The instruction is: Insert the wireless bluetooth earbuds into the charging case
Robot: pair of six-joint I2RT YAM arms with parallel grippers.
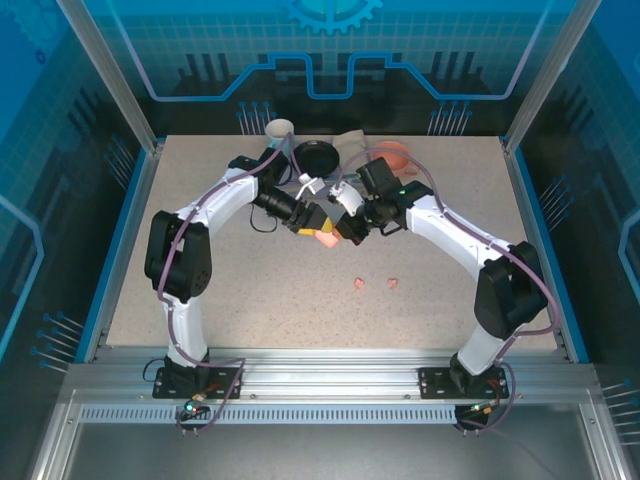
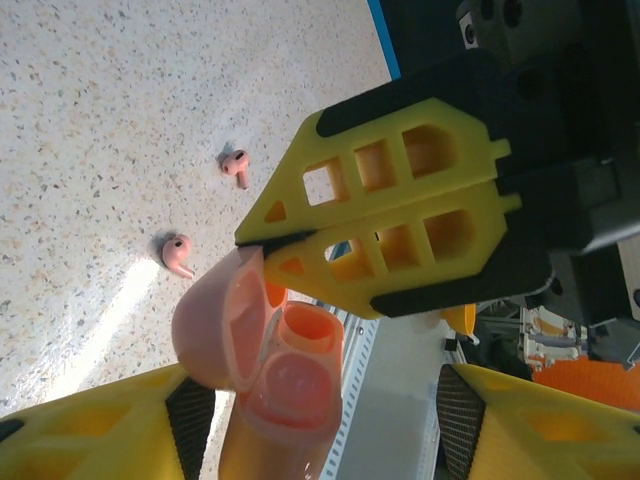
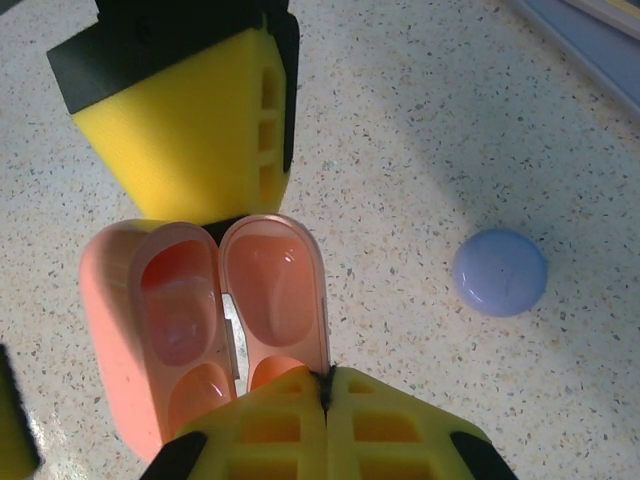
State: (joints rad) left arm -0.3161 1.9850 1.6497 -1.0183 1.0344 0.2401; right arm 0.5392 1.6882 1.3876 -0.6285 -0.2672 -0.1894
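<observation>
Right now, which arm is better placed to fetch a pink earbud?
Probably the right: both pink earbuds lie on its side, and the right gripper only pinches the open charging case lid.

Speckled beige tabletop (image 1: 250, 290) spreads beneath and all around the fingers (image 2: 400, 210), and there's a bright streak of light (image 2: 105, 325) glancing off it just beside them. Beyond the fingers rise blue wall panels (image 1: 200, 60) printed with circuit lines and a gear emblem (image 1: 332, 12), framed by aluminium posts (image 1: 105, 70). Blue edging (image 1: 122, 250) lines the tabletop's sides, and behind the fingers, at the near edge, runs a slotted aluminium rail (image 1: 330, 412).
</observation>
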